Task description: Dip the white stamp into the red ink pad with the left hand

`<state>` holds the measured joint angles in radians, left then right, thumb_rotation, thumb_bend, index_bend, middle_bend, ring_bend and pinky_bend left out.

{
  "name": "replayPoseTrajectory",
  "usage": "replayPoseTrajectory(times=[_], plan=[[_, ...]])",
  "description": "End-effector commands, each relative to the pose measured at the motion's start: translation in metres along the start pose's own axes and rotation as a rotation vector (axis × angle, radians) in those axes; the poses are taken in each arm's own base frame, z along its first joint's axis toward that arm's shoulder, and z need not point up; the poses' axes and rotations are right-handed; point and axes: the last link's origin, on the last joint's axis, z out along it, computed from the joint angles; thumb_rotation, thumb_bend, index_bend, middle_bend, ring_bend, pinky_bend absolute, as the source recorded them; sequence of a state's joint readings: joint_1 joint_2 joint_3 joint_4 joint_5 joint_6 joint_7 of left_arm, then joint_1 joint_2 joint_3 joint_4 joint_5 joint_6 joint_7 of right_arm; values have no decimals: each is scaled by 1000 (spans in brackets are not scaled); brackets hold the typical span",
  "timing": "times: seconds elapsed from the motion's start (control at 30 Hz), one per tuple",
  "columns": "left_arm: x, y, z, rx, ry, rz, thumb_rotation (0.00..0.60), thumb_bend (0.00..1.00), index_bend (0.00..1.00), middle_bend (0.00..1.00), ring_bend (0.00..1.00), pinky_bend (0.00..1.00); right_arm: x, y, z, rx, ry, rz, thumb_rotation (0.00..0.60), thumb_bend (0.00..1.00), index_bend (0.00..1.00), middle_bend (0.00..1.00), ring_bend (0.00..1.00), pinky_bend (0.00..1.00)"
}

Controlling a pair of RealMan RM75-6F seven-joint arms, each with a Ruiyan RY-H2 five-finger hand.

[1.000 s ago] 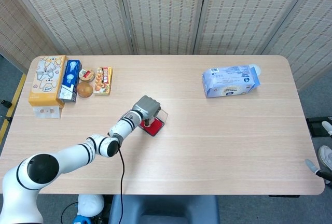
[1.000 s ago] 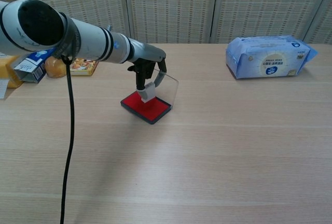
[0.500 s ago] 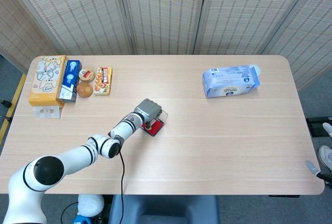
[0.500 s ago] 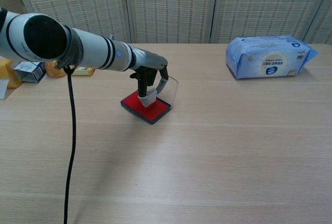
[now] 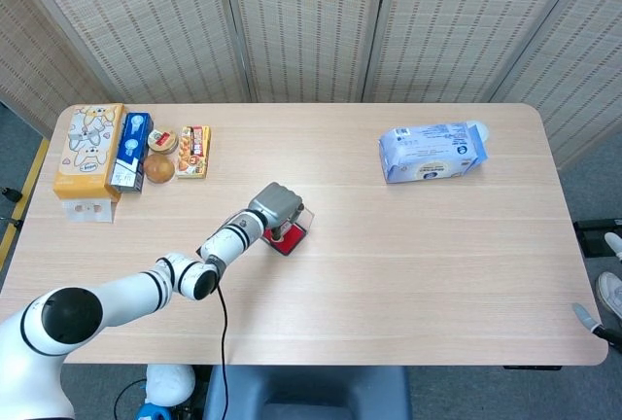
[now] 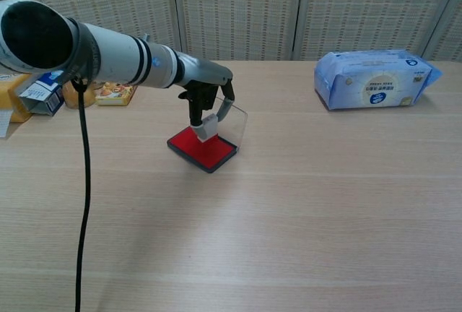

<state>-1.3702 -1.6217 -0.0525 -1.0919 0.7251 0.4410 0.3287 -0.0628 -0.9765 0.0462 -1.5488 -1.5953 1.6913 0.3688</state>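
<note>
The red ink pad (image 6: 204,152) lies in a dark square case near the table's middle, with its clear lid (image 6: 237,122) standing open behind it. My left hand (image 6: 207,85) hangs over the pad and holds the white stamp (image 6: 206,128) pointing down. The stamp's lower end sits at or just above the red surface; contact cannot be told. In the head view the left hand (image 5: 277,205) covers most of the ink pad (image 5: 289,240), and the stamp is hidden there. My right hand's fingertips show at the right edge of the head view.
A blue pack of wipes (image 6: 374,78) lies at the far right of the table (image 6: 303,211). Snack boxes, among them a yellow box (image 5: 88,151) and a blue carton (image 5: 132,151), sit in a row at the far left with small food packets.
The left hand dipped lower toward the pad half a second ago and now stands slightly higher again, the stamp still in it. The ink pad has not moved.
</note>
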Motion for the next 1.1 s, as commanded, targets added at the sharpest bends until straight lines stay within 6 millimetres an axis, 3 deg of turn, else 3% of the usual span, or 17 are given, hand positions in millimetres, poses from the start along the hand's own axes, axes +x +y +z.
replayPoseTrajectory(times=[0.03,0.23,0.57,1.1], plan=[[2,-10,-15,22,6,-23,600,539,913,1000,875,805,0,0,0,1,0,-2,600,216,0,0,0,0],[-10,-29,-42,79,4,-52,600,539,913,1000,875,806,-5,-5,1,16,-13,-19,600,216,0,0,0,0],[-53,-55,-79,166,-17,-134,600,539,914,1000,875,806,-18,-18,-4,58,-45,-64,600,216,0,0,0,0],[-73,-71,-76,181,-37,-224,600,539,913,1000,875,806,-21,-19,-1,52,-54,-74,600,216,0,0,0,0]])
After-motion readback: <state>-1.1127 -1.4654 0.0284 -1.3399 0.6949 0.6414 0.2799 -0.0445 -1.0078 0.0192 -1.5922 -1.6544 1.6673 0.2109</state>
